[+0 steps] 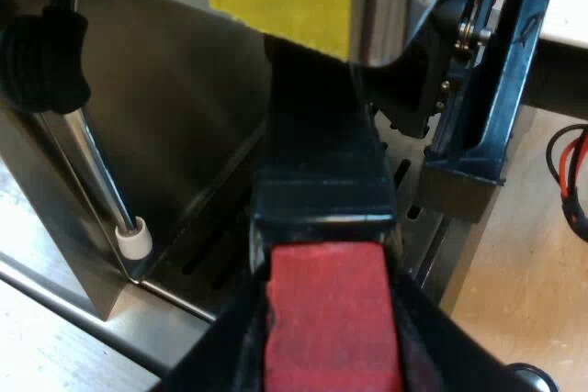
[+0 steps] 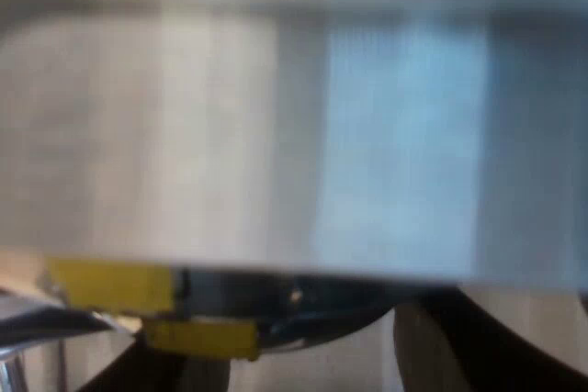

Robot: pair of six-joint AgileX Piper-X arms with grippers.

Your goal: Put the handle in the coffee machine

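Red-ended handle (image 1: 322, 181) in left gripper (image 1: 333, 328) — at machine (image 1: 175, 107) front

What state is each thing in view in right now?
left gripper: shut on the handle.
handle: red end clamped in the fingers, far end at the coffee machine front; locked or not, cannot tell.
coffee machine: upright.
steam pipe: hanging tilted beside the coffee machine's wall.
right gripper: close against the coffee machine's metal wall.
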